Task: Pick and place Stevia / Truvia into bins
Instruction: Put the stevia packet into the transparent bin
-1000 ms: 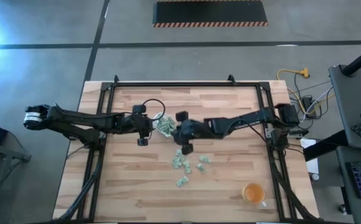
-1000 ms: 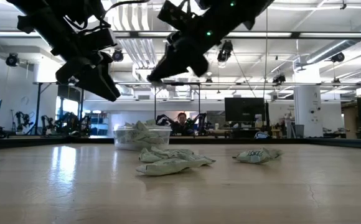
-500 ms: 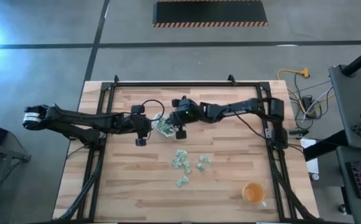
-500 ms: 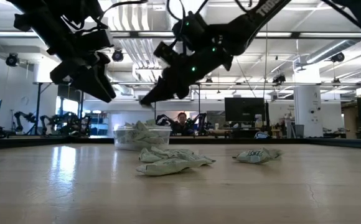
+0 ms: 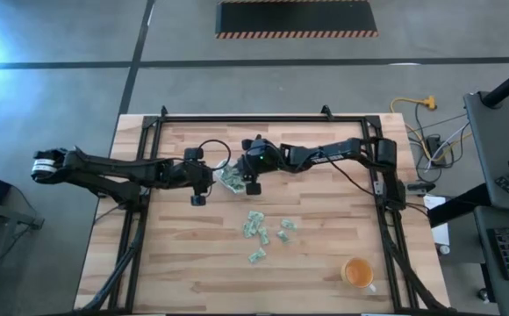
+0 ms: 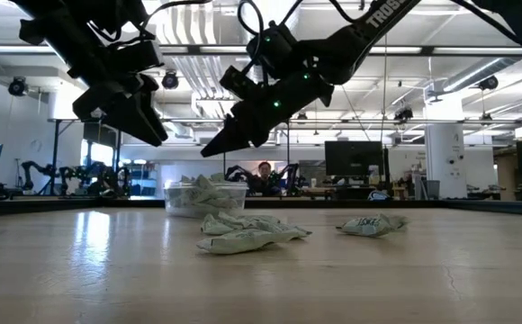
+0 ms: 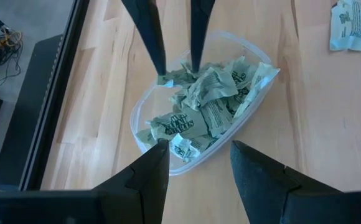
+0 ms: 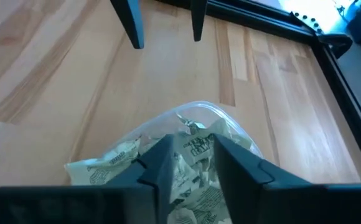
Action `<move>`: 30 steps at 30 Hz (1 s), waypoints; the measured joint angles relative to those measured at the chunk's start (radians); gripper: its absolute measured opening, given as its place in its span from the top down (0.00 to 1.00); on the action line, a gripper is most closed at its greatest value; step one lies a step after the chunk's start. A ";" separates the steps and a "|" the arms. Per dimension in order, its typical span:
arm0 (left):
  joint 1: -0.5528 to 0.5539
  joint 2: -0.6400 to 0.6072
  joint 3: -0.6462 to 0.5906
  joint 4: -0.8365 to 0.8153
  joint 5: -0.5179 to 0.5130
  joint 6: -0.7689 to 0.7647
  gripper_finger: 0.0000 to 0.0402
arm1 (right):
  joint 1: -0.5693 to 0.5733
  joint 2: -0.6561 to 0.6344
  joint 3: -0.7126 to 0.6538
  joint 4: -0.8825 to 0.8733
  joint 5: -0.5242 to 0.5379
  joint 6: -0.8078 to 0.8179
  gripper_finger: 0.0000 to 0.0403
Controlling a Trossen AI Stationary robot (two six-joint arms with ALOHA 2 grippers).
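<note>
The clear tub [image 5: 230, 180] [image 7: 140, 121] sits mid-table, heaped with crumpled pale green and white Stevia packets [image 7: 199, 115]. My right gripper [image 5: 242, 170] [image 7: 178, 70] hangs over the tub's far end, fingers pointing down at the heap with a narrow gap between them. In the right wrist view a packet [image 8: 196, 146] shows in that gap; I cannot tell whether the fingers touch it. My left gripper [image 5: 208, 175] [image 7: 199, 146] hovers open at the tub's left side, above the table. Loose packets [image 5: 259, 230] [image 6: 243, 236] lie nearer the table's front edge.
An orange cup [image 5: 357, 273] stands near the table's front right corner. A black frame [image 5: 263, 118] runs round the tabletop. More loose packets [image 5: 285, 230] [image 6: 369, 223] lie right of the pile. Bare wood spreads along the front and left.
My right gripper has moved from above the loose packets toward the table's far-left, ending over the tub, and has tipped more steeply downward. Most of this happened in the first half second; since then it has hardly moved. The left arm has kept still.
</note>
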 joint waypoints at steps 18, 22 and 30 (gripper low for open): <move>-0.072 0.013 -0.027 0.204 0.466 0.023 0.61 | 0.066 -0.227 -0.009 -0.609 -0.026 0.171 0.62; -0.126 0.059 -0.053 0.330 0.501 0.081 0.61 | 0.081 -0.228 -0.018 -0.709 -0.026 0.217 0.64; -0.193 0.248 -0.050 0.461 0.545 0.113 0.61 | 0.083 -0.227 -0.110 -0.742 -0.026 0.347 0.68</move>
